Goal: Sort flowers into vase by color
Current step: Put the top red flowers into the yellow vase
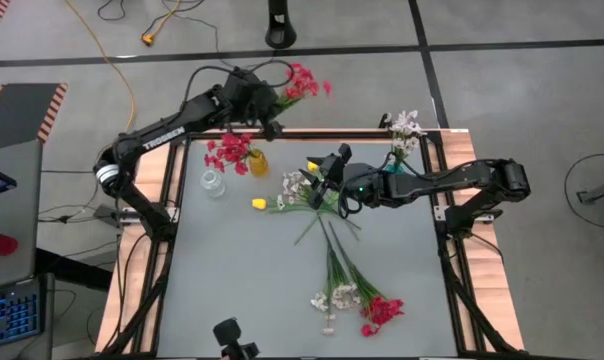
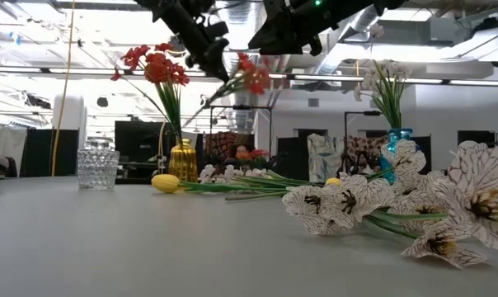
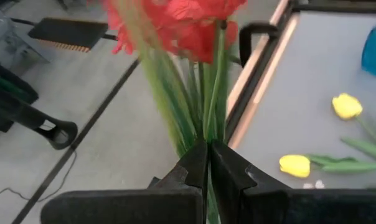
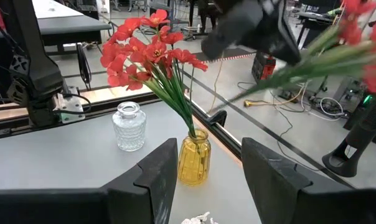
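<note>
My left gripper (image 1: 265, 112) is beyond the table's far edge, shut on a red-pink spray whose blossoms (image 1: 304, 81) point away from the table. An amber vase (image 1: 258, 162) holds more red blossoms (image 1: 227, 151). Beside it stands a clear glass vase (image 1: 212, 184) with nothing in it. A blue vase (image 1: 397, 162) holds white blossoms (image 1: 404, 125). My right gripper (image 1: 327, 178) hangs open above loose stems, yellow buds (image 1: 260, 203) and white blossoms (image 1: 295, 183) lying on the table. It faces the amber vase (image 4: 193, 163) and touches nothing. My left gripper pinches the spray's bundled green stems (image 3: 208, 134) between its two fingers, below the red blossoms (image 3: 188, 18). The spray is lifted clear and tilts out from the fingers, with its blossoms (image 2: 251, 78) showing up in the air beside the amber vase's bouquet.
More sprays lie toward the near edge, with white blossoms (image 1: 337, 297) and red ones (image 1: 381, 311); their stems run back to the middle pile. White blossoms (image 2: 348, 202) fill the low view's foreground. A raised frame (image 1: 312, 132) borders the table. Free room lies on the table's near left.
</note>
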